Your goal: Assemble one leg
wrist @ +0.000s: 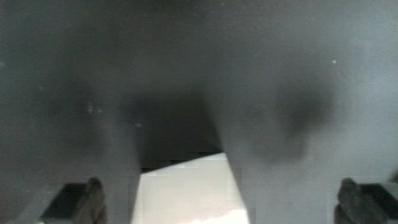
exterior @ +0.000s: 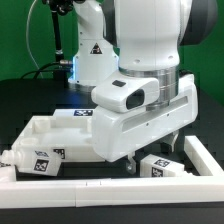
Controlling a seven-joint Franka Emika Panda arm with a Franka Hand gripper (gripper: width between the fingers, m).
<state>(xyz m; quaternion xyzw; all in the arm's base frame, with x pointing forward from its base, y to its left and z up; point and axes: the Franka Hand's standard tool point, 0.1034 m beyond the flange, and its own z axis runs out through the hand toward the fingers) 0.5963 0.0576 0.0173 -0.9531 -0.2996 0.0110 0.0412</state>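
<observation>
- Gripper (wrist: 222, 205): in the wrist view the fingers stand far apart with a pale part's end between them, not gripped, so we read it as wide open and empty.
- In the exterior view the hand hangs low over the table, close above the parts. Its bulk hides much of what lies beneath.
- Leg (exterior: 160, 165): a small white post with its black-and-white tag showing. It lies on the dark table just beside the fingers, toward the exterior view's right, and is not gripped.
- Tabletop (exterior: 50, 130): white and tray-like, toward the exterior view's left. A longer tagged piece (exterior: 38, 160) lies in front of it.
- The wrist view is blurred. A pale wedge (wrist: 187, 190) shows below the hand, and we cannot tell which part it is.
- Step, as we judge it: the reach for the leg, grasp not yet made.
- The next move calls for centring the open fingers across the leg's narrow sides, then lowering and closing.
</observation>
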